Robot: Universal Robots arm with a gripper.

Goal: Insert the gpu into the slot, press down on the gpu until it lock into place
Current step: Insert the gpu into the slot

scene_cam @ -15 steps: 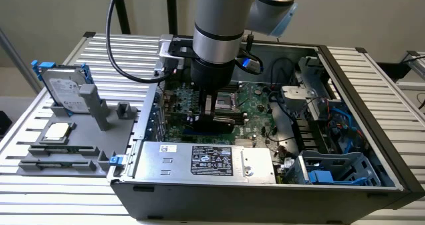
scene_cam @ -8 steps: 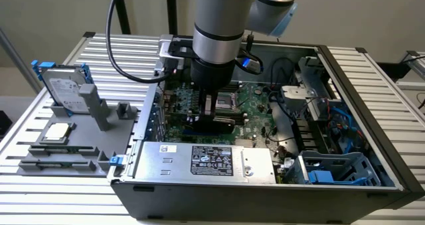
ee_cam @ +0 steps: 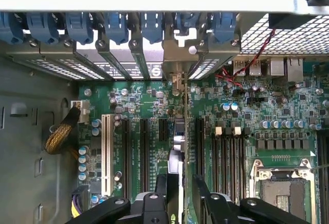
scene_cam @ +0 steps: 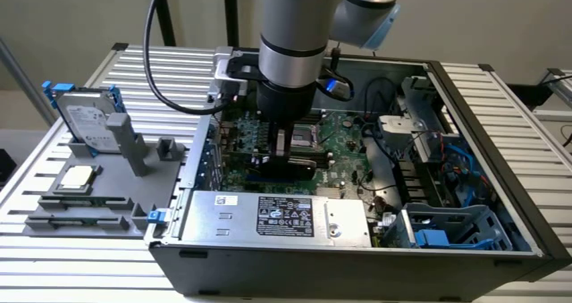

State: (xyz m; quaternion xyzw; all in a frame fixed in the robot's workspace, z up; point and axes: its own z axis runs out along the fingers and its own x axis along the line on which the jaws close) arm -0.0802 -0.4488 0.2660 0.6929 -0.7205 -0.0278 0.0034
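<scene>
Hand point(ee_cam: 180, 181) grasps the gpu point(scene_cam: 291, 163), a slim black card, upright over the green motherboard point(ee_cam: 139, 100).

You had a green motherboard point(ee_cam: 154, 106) speckled with small silver and black parts, carrying black sockets, one white slot point(ee_cam: 107, 152) and blue capacitors point(ee_cam: 82, 165). The clips point(ee_cam: 115, 26) were blue, the brackets point(ee_cam: 56, 69) silver and punched with fine holes. You had a yellow braided cable point(ee_cam: 61, 136) and thin red wires point(ee_cam: 247, 59). Your gripper point(scene_cam: 288, 145) was black, as was the gpu point(scene_cam: 291, 163); the slot point(scene_cam: 268, 179) was dark. The power supply point(scene_cam: 224, 216) was silver with a black-and-white label, the case point(scene_cam: 358, 276) dark grey, the drive cage point(scene_cam: 447, 229) blue, and the table point(scene_cam: 527, 142) ribbed in pale stripes
</scene>
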